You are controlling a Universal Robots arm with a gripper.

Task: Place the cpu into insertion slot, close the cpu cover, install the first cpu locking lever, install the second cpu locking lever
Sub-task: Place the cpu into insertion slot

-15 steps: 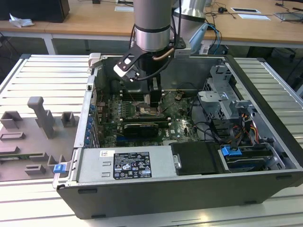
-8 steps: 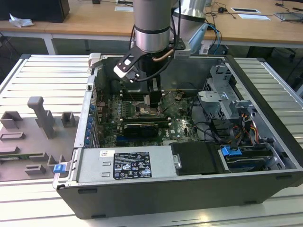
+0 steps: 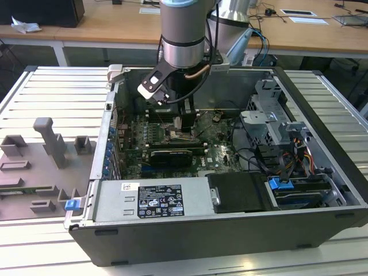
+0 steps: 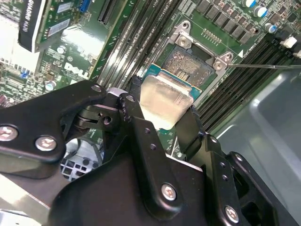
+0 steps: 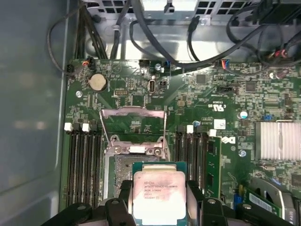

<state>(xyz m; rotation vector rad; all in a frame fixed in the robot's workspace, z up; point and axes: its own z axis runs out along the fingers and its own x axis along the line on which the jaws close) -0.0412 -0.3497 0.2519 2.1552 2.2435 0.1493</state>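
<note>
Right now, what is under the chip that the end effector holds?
The open socket lies below, partly showing past the chip; the part directly beneath is covered.

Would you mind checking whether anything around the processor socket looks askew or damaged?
Nothing stands out. The gripper holds the cpu by its edges over the insertion slot, and the cpu cover stands swung open behind it, with no visible damage.

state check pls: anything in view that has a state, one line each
cpu: gripped by the claw, over the insertion slot, not seated
claw: shut on the cpu
insertion slot: empty, contacts exposed
cpu cover: swung open
locking lever: released, not latched
computer case: side open, board exposed
</note>
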